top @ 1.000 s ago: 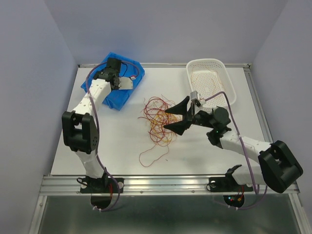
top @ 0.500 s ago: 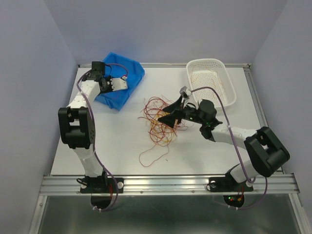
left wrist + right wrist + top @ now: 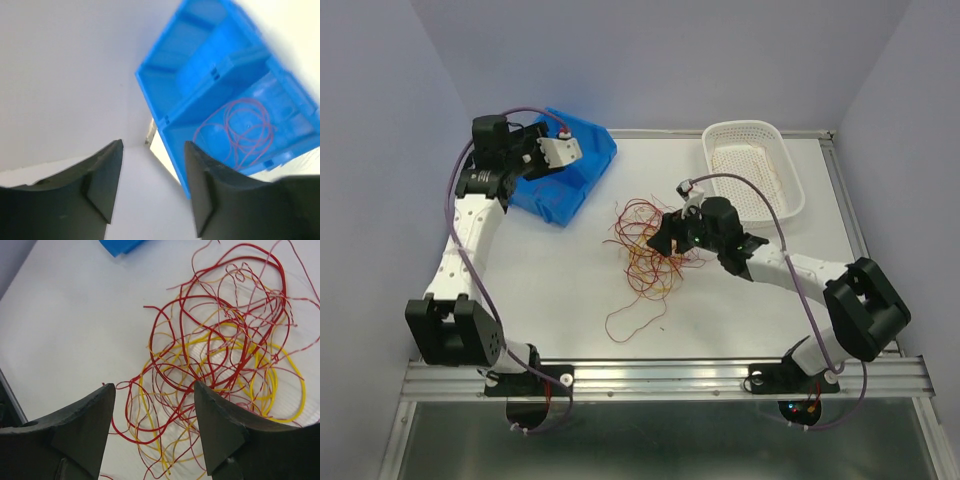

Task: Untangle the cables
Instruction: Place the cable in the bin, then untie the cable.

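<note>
Top external view: two arms on one white table [image 3: 550, 280], lavender walls [image 3: 650, 60] around; left gripper [image 3: 152, 145] gapes empty near one blue bin [image 3: 582, 182] containing one red coil [image 3: 240, 132], right gripper [image 3: 153, 389] gapes empty over one central tangle of cables [image 3: 645, 250], one white basket [image 3: 745, 127] far right.

top: overhead, whole table [image 3: 560, 285] | left wrist: close on blue bin [image 3: 200, 65] | right wrist: close on cables [image 3: 220, 360] — both in top

Cables [image 3: 645, 250]: dark red and yellow-orange strands, intermixed, on white bench [image 3: 540, 290]. Bin [image 3: 565, 180], upper left of frame: bright blue, with one pale red coil [image 3: 240, 132] inside. Basket [image 3: 752, 165], upper right: white, pattern of small holes; left pincer [image 3: 152, 147] and right pincer [image 3: 154, 390] black.
</note>
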